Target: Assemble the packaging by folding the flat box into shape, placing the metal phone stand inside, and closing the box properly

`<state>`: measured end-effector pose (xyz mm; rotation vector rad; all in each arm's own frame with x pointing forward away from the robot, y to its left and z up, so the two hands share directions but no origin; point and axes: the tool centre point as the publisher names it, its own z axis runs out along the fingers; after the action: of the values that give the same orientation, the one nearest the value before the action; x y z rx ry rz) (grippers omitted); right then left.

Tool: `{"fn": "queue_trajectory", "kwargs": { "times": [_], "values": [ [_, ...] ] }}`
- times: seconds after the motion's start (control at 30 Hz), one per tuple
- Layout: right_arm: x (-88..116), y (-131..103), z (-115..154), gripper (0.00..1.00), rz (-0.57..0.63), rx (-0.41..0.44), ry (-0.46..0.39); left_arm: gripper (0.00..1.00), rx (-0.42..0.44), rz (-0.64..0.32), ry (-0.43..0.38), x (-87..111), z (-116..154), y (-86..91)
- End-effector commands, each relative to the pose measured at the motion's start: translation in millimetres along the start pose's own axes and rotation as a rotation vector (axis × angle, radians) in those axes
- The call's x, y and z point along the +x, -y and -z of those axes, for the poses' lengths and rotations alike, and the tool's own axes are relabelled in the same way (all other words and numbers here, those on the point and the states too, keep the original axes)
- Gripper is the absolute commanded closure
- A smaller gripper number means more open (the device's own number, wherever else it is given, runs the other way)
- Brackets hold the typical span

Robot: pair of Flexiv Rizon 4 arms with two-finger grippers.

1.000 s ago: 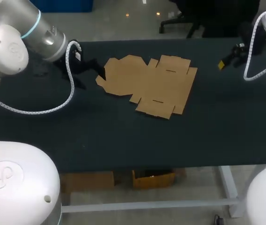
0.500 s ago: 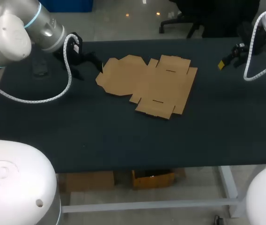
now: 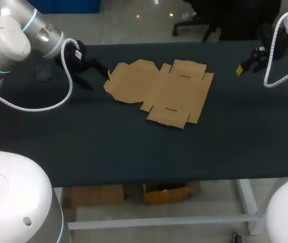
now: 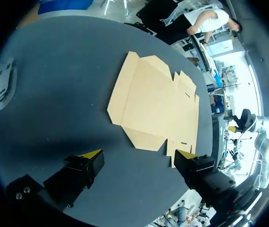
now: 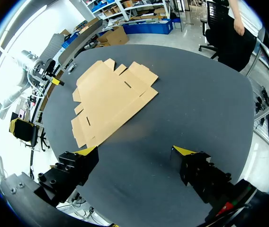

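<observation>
The flat brown cardboard box point(image 3: 160, 91) lies unfolded in the middle of the dark table. My left gripper point(image 3: 97, 77) hovers open just off the box's left edge, with nothing between its fingers. In the left wrist view the box point(image 4: 153, 106) lies ahead of the open gripper point(image 4: 138, 160). A grey metal phone stand point(image 3: 43, 74) rests near the table's far left edge, and also shows off to the side of the left gripper point(image 4: 4, 85). My right gripper point(image 3: 248, 62) stands open above the table's far right. The box point(image 5: 111, 97) lies well ahead of that empty gripper point(image 5: 134, 151).
The dark table point(image 3: 134, 147) stretches bare in front of the box to its near edge. My left arm's white cable point(image 3: 37, 106) loops low over the left part of the table.
My left arm has drawn back toward the far left, lowering its gripper just off the box's left edge. The box and the right arm have not moved.
</observation>
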<state>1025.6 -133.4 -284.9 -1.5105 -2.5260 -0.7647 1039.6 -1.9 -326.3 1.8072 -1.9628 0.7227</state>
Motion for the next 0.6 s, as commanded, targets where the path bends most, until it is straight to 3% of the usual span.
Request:
{"fn": "queue_trajectory", "kwargs": {
  "times": [0.03, 0.6],
  "values": [
    [-1.0, -0.7, 0.9, 0.0, 0.001, 0.003, -0.005, 0.0, -0.035, -0.042, -0.009, -1.3, -9.9, 8.0],
    [-1.0, -0.7, 0.9, 0.0, 0.001, 0.003, -0.005, 0.0, -0.018, -0.115, -0.051, -20.3, -26.1, 32.9]
  ]
}}
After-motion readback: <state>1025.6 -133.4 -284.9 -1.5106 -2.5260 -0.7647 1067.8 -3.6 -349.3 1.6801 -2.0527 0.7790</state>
